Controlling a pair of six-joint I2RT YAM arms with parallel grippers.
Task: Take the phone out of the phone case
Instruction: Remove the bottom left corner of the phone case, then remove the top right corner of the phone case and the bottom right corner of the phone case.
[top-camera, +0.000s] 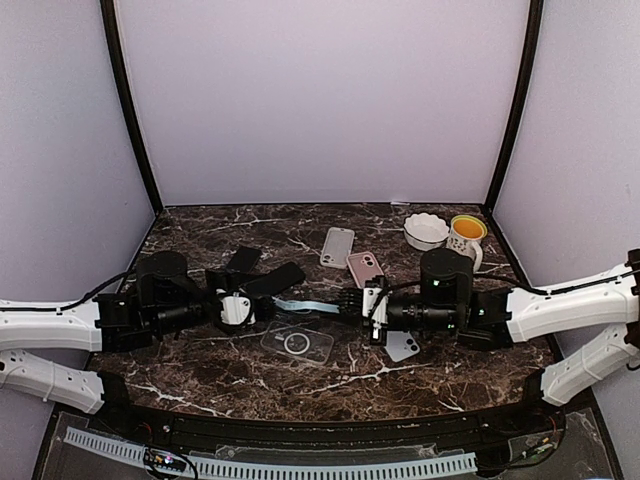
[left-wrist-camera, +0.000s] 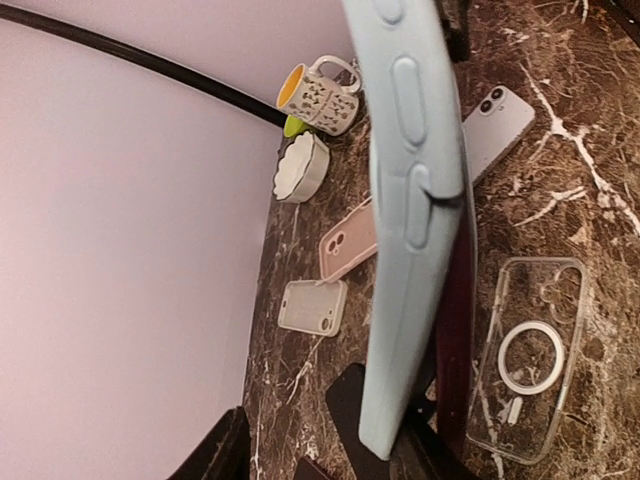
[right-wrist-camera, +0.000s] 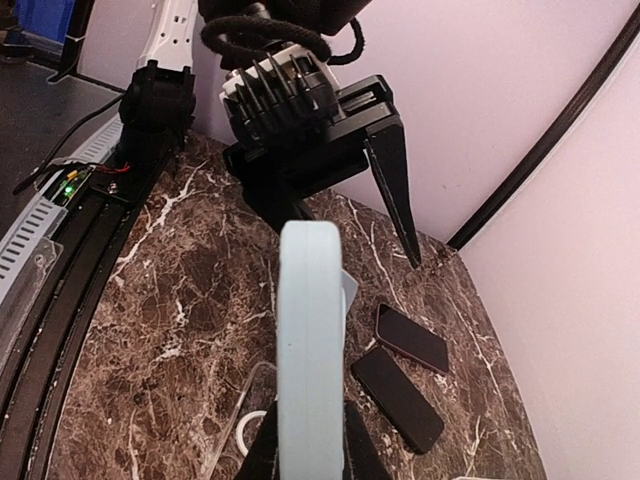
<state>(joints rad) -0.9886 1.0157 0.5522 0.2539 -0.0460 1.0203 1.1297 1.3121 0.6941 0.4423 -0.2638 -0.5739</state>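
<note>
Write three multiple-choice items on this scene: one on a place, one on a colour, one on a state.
1. Where is the clear case?
A. Flat on the table, nearer the arm bases than the blue case
B. Leaning against the back wall
C. Hanging over the table's edge

2. What colour is the inside of the mug?
A. Red
B. Yellow
C. Blue

3. How is the right gripper?
A. Open, holding nothing
B. Shut on nothing
C. Shut on the blue case

Answers:
1. A: the top view shows it lying flat on the marble just below the held blue case.
2. B: yellow shows inside the rim in the top and left wrist views.
3. C: in the right wrist view its fingers pinch the end of the blue case.
</note>
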